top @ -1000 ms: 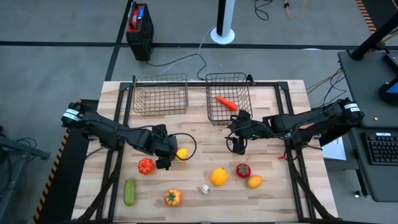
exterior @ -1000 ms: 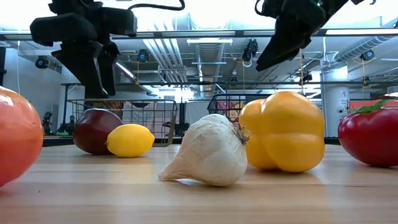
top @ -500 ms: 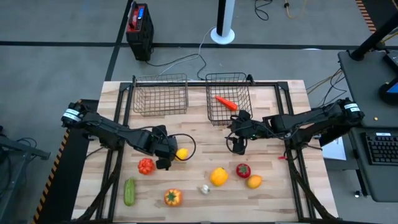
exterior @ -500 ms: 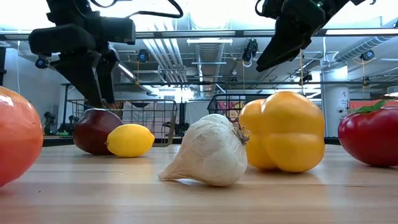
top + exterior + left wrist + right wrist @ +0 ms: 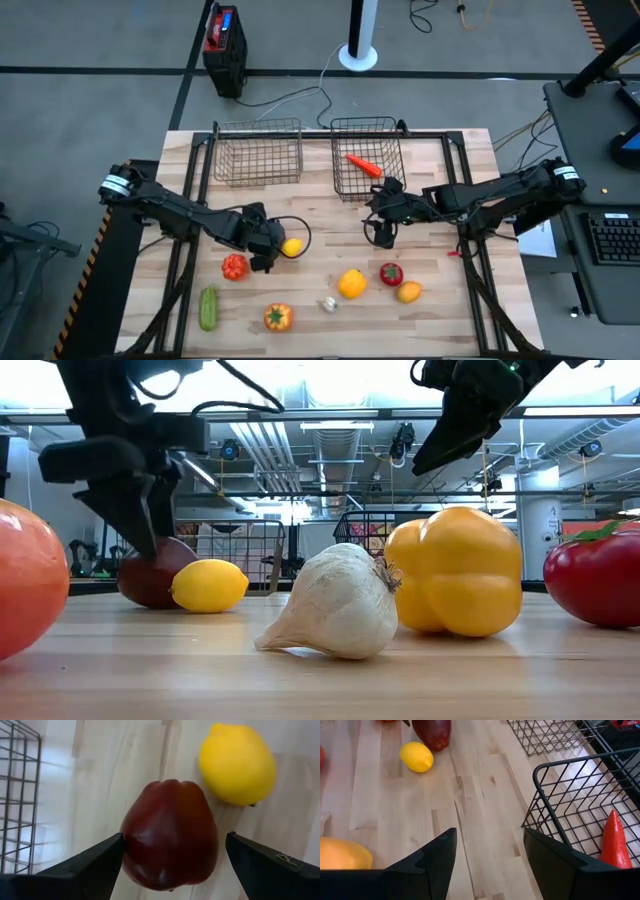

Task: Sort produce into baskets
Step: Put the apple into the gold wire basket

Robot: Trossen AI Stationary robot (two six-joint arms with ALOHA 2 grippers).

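Note:
A dark red apple lies on the wooden table next to a lemon, left of the table's middle. My left gripper is open and low over the apple, one finger on either side of it; in the low view my left gripper stands in front of the apple. My right gripper is open and empty above the table, just in front of the right wire basket, which holds a carrot. The left wire basket stands beside it. My left gripper comes at the apple from above, slanting. One finger stands right against the apple's side, and I cannot tell whether it touches. The other finger stands apart from the apple. The apple rests on the table.
On the near half of the table lie a red tomato, a cucumber, an orange pepper, garlic, a yellow pepper, a second tomato and an orange.
My left gripper has come down from above the apple until its open fingers stand around it. The apple and the lemon have stayed in place.

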